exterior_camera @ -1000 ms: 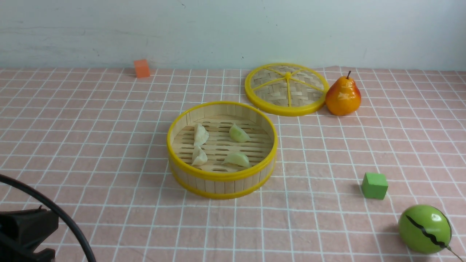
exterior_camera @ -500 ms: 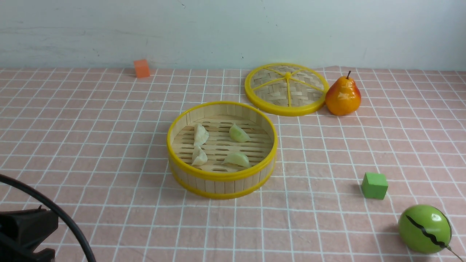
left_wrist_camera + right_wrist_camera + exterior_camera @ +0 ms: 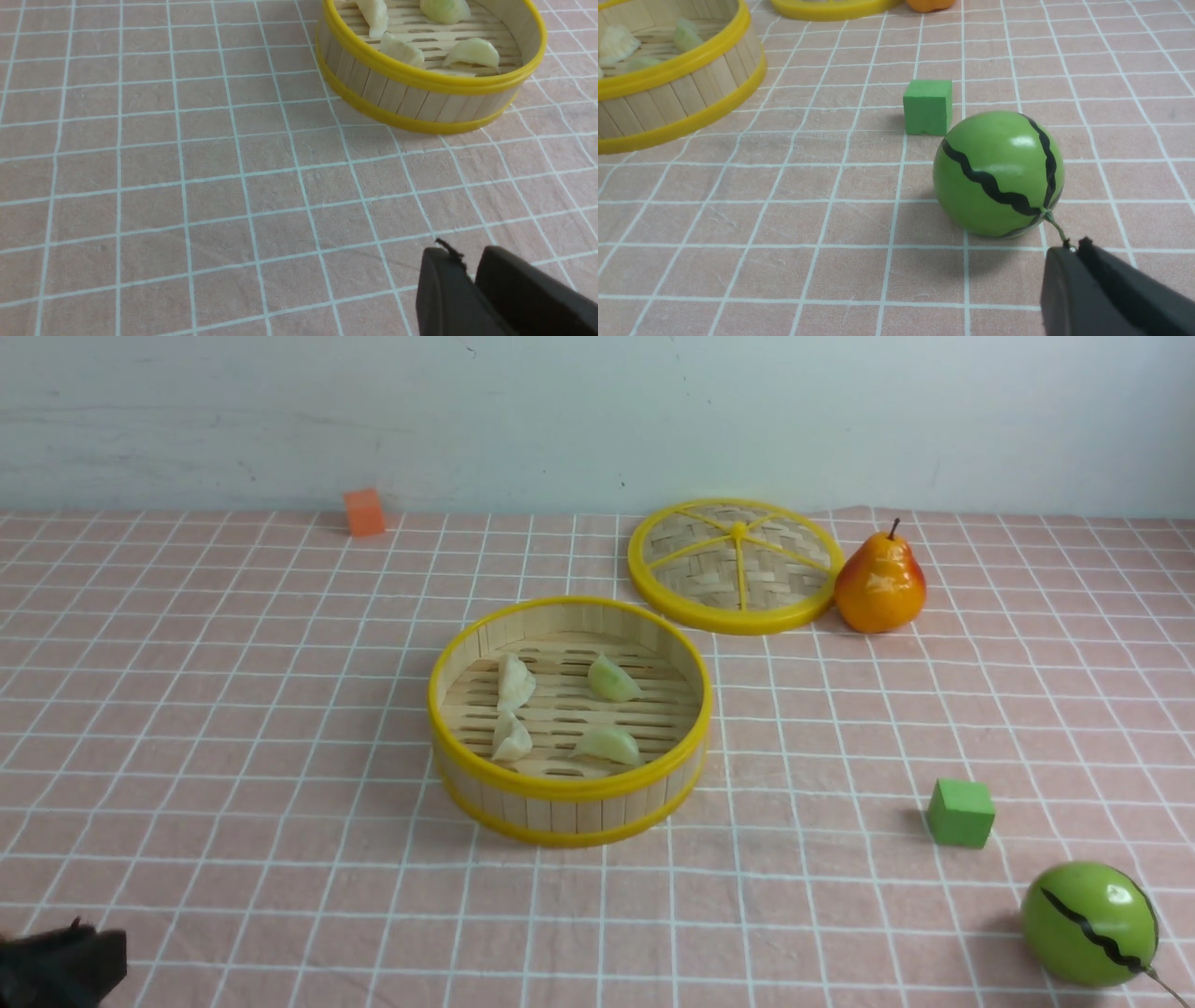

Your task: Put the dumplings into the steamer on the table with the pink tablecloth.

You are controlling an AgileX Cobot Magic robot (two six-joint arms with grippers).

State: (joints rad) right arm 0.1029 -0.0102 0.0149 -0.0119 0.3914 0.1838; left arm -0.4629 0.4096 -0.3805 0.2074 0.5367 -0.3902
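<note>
The bamboo steamer [image 3: 569, 810] with yellow rims stands mid-table on the pink tablecloth [image 3: 233, 709]. All the dumplings lie on its slotted floor. Two are cream [image 3: 514, 681] [image 3: 511, 737] and two are pale green [image 3: 612, 679] [image 3: 608, 744]. The left wrist view shows the steamer's wall [image 3: 411, 100] and a dumpling [image 3: 472, 49] inside. My left gripper [image 3: 61, 963] [image 3: 469, 263] is low at the near left, far from the steamer, partly open and empty. My right gripper [image 3: 1076, 247] is shut and empty, its tips at the stem of a green ball [image 3: 999, 172].
The flat woven lid [image 3: 735, 565] lies behind the steamer with a pear [image 3: 880, 583] beside it. An orange cube [image 3: 363, 511] sits far back left. A green cube [image 3: 961, 812] and the striped green ball [image 3: 1089, 922] sit at the near right.
My left arm has drawn back toward the near-left corner, and its cable has left the front view. The dumplings and steamer have not moved.
</note>
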